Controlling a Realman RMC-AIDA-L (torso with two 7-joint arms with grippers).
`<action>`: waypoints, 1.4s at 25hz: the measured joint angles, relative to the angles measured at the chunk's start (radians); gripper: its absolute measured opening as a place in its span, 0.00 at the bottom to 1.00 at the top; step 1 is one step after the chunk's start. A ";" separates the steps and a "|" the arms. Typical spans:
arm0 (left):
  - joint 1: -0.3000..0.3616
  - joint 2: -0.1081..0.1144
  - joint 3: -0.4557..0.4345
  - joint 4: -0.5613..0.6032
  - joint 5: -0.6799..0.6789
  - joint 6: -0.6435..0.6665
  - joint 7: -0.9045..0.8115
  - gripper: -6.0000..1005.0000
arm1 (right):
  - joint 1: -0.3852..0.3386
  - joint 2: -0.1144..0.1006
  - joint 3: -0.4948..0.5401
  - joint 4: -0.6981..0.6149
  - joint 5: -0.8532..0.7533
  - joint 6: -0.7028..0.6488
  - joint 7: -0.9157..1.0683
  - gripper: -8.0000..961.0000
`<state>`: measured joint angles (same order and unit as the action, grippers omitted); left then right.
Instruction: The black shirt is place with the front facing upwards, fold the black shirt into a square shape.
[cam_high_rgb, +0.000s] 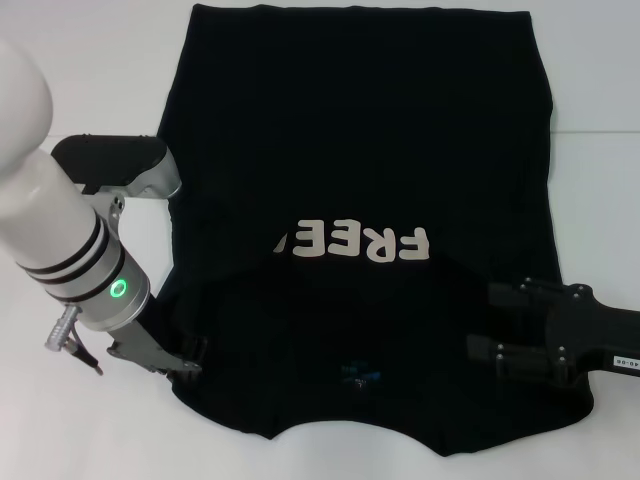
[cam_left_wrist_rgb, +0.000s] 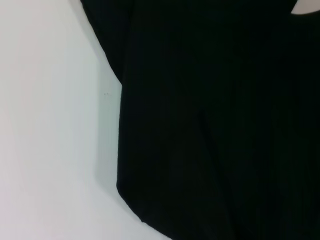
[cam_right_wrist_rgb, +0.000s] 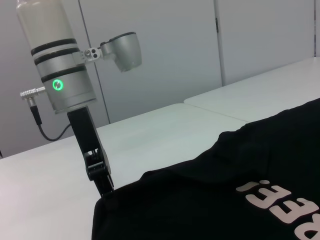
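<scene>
Black shirt (cam_high_rgb: 360, 150) covers the white desk (cam_high_rgb: 80, 80) centre, collar part at the near edge. In the head view, left tool (cam_high_rgb: 188, 366) pinches its near-left corner; right tool (cam_high_rgb: 482, 322) hovers open above the near-right edge. Left wrist view shows dark cloth (cam_left_wrist_rgb: 215, 125) and white desk. Right wrist view shows left tool (cam_right_wrist_rgb: 105, 190) clamped on the corner.
</scene>
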<state>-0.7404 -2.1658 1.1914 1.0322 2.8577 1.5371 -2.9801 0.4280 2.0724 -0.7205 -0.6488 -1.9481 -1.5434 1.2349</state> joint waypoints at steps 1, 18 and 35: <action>0.001 0.000 0.000 0.004 0.000 0.000 0.000 0.11 | 0.000 0.000 -0.001 0.000 0.000 0.000 0.000 0.87; 0.051 0.000 -0.028 0.066 -0.039 -0.052 0.078 0.07 | -0.001 0.010 -0.002 -0.220 -0.181 -0.061 0.325 0.87; 0.063 0.002 -0.154 0.091 -0.094 -0.061 0.290 0.06 | 0.246 -0.078 0.000 -0.413 -0.744 -0.258 1.268 0.87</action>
<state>-0.6776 -2.1643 1.0371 1.1232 2.7641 1.4765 -2.6906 0.6740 1.9945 -0.7207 -1.0622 -2.6921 -1.8017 2.5025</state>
